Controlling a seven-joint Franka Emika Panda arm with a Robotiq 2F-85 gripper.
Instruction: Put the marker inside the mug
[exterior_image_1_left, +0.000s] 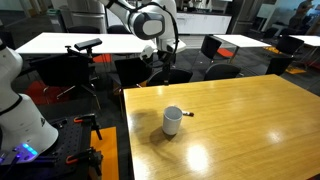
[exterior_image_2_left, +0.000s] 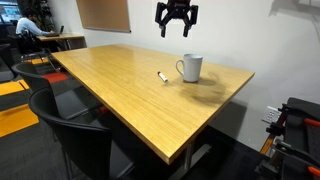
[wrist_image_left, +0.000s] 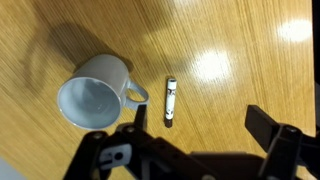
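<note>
Two released fingers (wrist_image_left: 258, 122) hang empty above the counter (exterior_image_2_left: 120, 100); closing off-centre could roll the thin marker (wrist_image_left: 170, 101) against the mug (wrist_image_left: 95, 92) near the edge

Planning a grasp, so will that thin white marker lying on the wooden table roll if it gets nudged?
The thin white marker looks round and lies flat on the glossy wooden table, so a sideways nudge would probably roll it. It seems stiff and slim, so likely light to lift.
</note>
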